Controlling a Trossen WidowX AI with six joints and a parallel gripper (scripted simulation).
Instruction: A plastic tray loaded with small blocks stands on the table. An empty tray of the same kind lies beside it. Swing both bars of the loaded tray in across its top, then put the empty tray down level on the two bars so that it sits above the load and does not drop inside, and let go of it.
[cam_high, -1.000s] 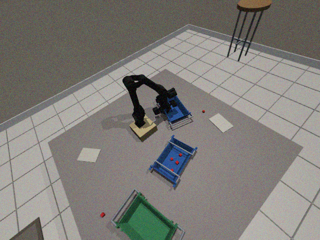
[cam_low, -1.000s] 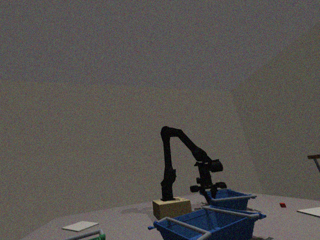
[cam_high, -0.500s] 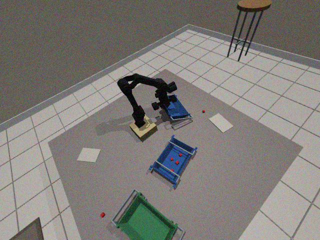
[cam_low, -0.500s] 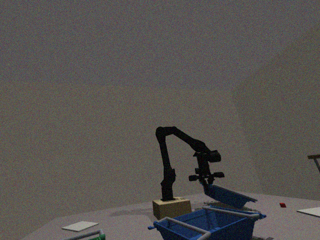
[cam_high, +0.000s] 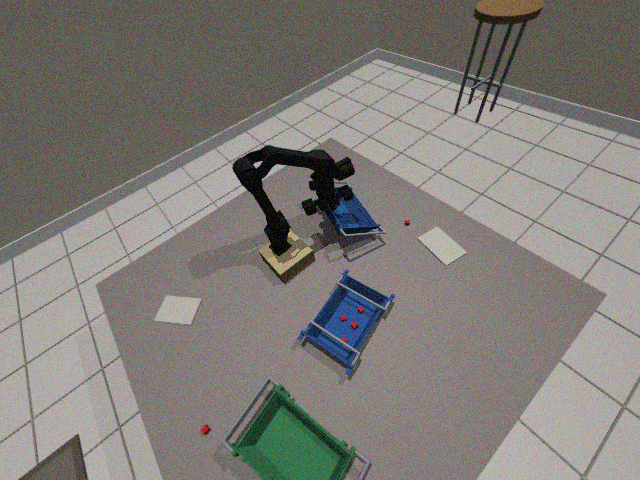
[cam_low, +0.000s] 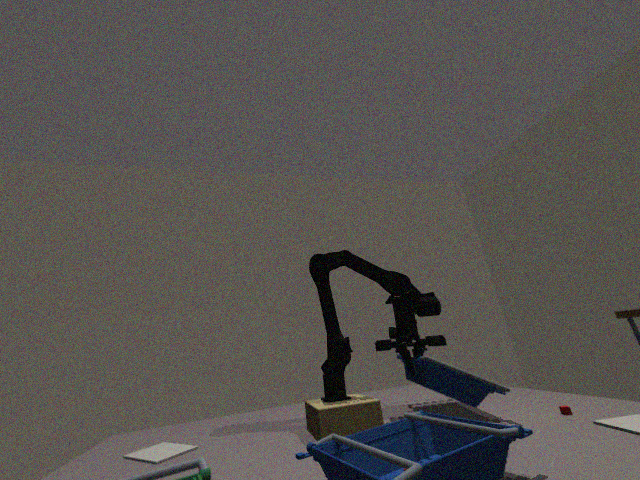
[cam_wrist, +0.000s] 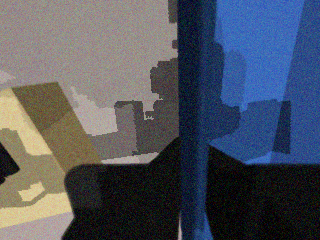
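While the empty tray is pinched by one end wall in the hand, it hangs tilted, far end drooping toward the surface. In the wrist view the thin blue wall is seen clamped between the dark fingers, so the hand is closed narrow on that wall and nothing else.

The loaded tray is seen right of and nearer than the base block, well apart from the held tray, with red blocks inside. Both wire bars appear swung in across its top.

Risks judged from here:
- The grip sits at one edge, so the tray may be rotated or slipped out under its own weight.
- If it is lowered this tilted, the low end may be dropped past a bar and into the load.
- The held tray's own bar hangs loose and may be snagged on the loaded tray.
- A release off-centre may let it be tipped off a bar.

A green tray nearby is not involved.
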